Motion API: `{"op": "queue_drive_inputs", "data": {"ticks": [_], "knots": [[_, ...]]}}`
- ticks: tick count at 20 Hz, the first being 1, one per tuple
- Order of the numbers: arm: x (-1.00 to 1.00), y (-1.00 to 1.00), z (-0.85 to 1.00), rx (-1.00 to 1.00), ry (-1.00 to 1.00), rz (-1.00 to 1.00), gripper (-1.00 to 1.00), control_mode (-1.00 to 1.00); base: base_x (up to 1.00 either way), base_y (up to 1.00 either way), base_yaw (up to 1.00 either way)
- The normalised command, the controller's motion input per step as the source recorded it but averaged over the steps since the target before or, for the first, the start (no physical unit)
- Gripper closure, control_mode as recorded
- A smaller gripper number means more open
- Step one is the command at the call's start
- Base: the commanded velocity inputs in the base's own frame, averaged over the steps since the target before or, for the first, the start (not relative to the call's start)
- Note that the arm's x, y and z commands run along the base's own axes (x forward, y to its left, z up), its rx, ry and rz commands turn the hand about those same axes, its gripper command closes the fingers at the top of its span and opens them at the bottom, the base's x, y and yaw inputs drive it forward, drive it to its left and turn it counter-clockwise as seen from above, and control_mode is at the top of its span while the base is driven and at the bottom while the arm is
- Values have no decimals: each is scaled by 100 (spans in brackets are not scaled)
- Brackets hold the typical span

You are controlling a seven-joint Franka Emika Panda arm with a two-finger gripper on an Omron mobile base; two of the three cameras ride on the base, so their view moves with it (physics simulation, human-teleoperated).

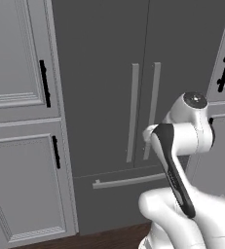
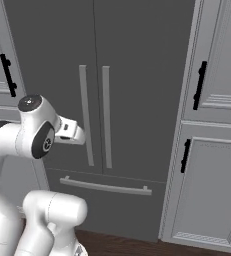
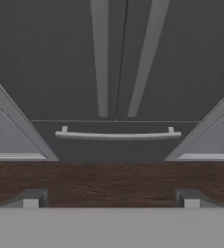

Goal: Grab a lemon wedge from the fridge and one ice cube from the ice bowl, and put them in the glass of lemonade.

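Observation:
The fridge (image 1: 99,73) (image 2: 137,50) (image 3: 50,58) stands straight ahead, tall and dark grey, with both doors shut. Two long pale bar handles (image 1: 133,112) (image 2: 106,117) run down either side of the door seam. A horizontal bar (image 3: 118,135) crosses the lower drawer. My gripper (image 3: 111,201) is open, its fingertips (image 3: 31,198) wide apart with nothing between them. It hangs a short way in front of the fridge, looking at the drawer and the floor. My arm is folded up before the doors. The lemon wedge, ice bowl and glass of lemonade are out of view.
Paneled grey cupboards with black handles flank the fridge on the left (image 1: 16,73) and on the right (image 2: 217,100). A dark wood floor (image 3: 108,181) runs along the fridge's base. My own elbow (image 1: 182,141) stands close before the right door.

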Motion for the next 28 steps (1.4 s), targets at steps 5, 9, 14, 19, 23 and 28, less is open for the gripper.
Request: {"op": "queue_drive_inputs", "data": {"ticks": [5,9,14,19,23,28], "knots": [[69,4,-2,0,-25,0,-100,-100,0,0,0],[57,25,-1,0,-36,0,-100,-100,0,0,0],[32,19,0,0,-13,0,-100,-100,0,0,0],[33,0,0,2,-3,-1,-100,-100,0,0,0],[46,0,0,0,-3,0,-100,-100,0,0,0],[50,0,0,0,-3,0,-100,-100,0,0,0]]}}
